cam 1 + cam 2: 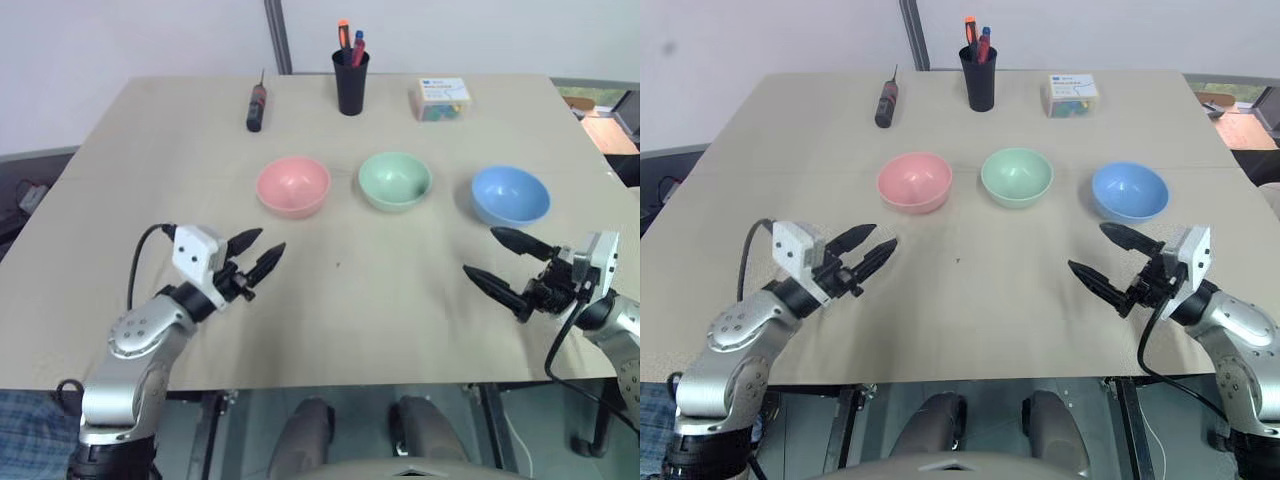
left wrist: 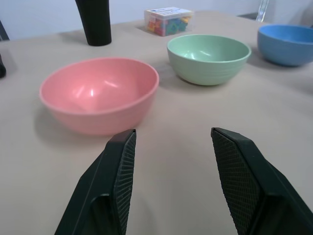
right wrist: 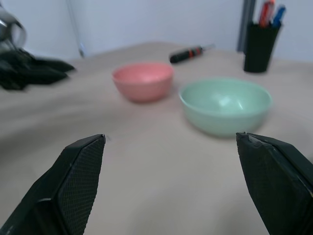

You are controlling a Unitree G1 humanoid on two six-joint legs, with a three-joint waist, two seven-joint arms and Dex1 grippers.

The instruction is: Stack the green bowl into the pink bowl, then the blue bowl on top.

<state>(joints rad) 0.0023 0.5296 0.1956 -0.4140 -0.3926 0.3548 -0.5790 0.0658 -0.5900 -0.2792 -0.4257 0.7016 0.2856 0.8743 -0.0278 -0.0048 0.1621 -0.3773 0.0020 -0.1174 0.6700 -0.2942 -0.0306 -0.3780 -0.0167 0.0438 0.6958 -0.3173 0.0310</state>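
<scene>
The pink bowl, green bowl and blue bowl sat apart in a row on the counter, none stacked. Both pincers hovered short of them holding nothing, the left pincer partly open and the right pincer spread wide, probably readying a grasp.

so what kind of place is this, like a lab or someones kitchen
Most likely a lab or office workspace, not a kitchen. A plain beige table stands by a bare white wall, with a black pen cup, a screwdriver and a small box of coloured bits on it.
</scene>
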